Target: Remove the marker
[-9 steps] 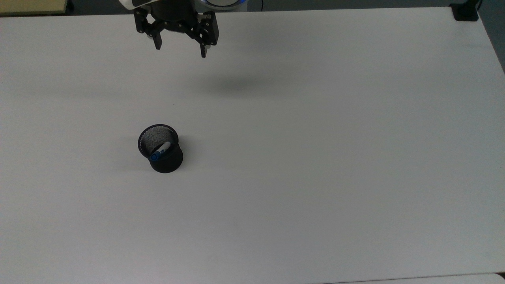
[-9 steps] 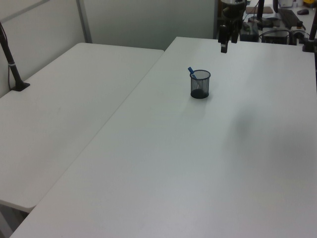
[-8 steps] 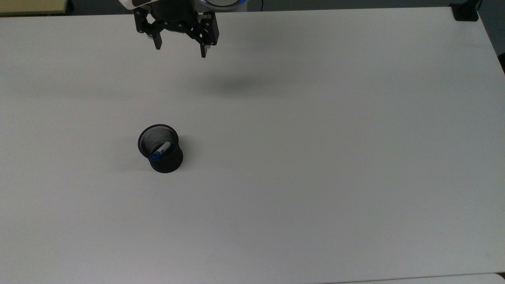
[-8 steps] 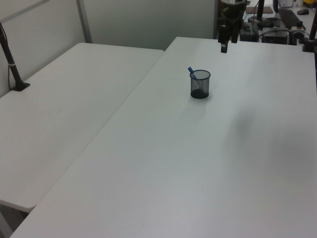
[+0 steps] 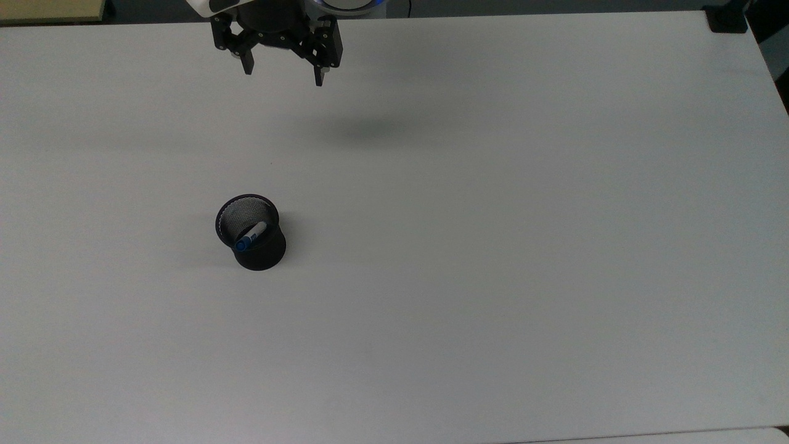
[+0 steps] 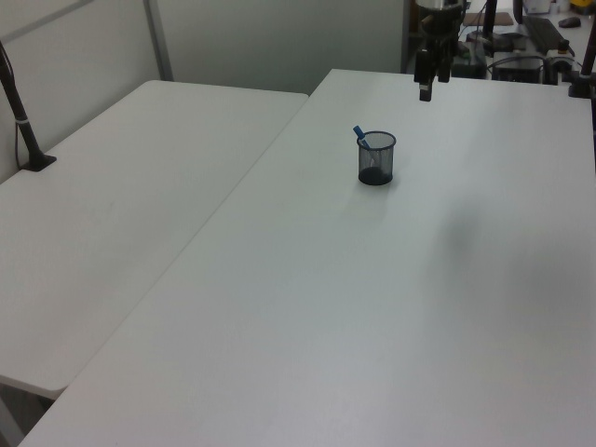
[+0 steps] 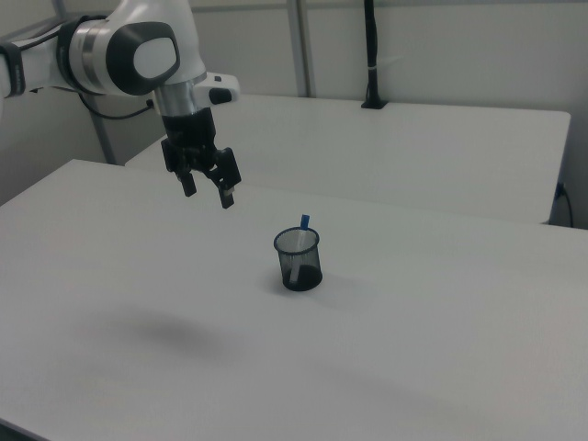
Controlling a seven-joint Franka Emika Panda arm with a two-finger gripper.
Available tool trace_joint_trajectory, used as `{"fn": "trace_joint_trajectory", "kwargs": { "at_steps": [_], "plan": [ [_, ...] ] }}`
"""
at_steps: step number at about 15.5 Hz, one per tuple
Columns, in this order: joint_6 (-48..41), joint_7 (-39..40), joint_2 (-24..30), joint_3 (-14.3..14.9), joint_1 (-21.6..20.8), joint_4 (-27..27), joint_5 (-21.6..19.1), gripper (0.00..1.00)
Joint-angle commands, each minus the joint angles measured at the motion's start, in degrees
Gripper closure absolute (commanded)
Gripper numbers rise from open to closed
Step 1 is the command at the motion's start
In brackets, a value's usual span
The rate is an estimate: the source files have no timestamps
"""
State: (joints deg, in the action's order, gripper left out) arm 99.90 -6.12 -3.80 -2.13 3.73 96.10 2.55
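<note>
Because the marker (image 5: 251,236) stands inside the black mesh cup (image 5: 253,237), leaning on the rim with its blue cap poking just above the edge, it can only come out upward along its own tilt. Its white barrel rests low in the cup. Well apart from it, the tool (image 5: 283,73) hangs above the white counter (image 5: 493,246), fingers spread and pointing down, holding nothing. That height probably gives room to travel over the rim before descending. Judging by this, the reach toward the cap has not yet begun.
</note>
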Motion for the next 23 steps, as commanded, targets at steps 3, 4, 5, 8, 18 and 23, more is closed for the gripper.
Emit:
{"fn": "trace_joint_trajectory", "kwargs": {
  "at_steps": [3,4,5,8,18,23],
  "plan": [
    [-2.07,1.02,-0.24,0.46,-0.30,-1.26,-1.41,0.00],
    [-2.07,1.02,-0.24,0.46,-0.30,-1.26,-1.41,0.00],
    [-2.07,1.02,-0.24,0.46,-0.30,-1.26,-1.50,0.00],
    [-2.16,1.10,-0.24,0.46,-0.39,-1.26,-1.41,0.00],
    [-2.25,1.81,-0.24,0.46,-0.30,-1.26,-1.32,0.00],
    [-2.07,1.90,-0.24,0.46,-0.21,-1.26,-1.41,0.00]
  ]
}}
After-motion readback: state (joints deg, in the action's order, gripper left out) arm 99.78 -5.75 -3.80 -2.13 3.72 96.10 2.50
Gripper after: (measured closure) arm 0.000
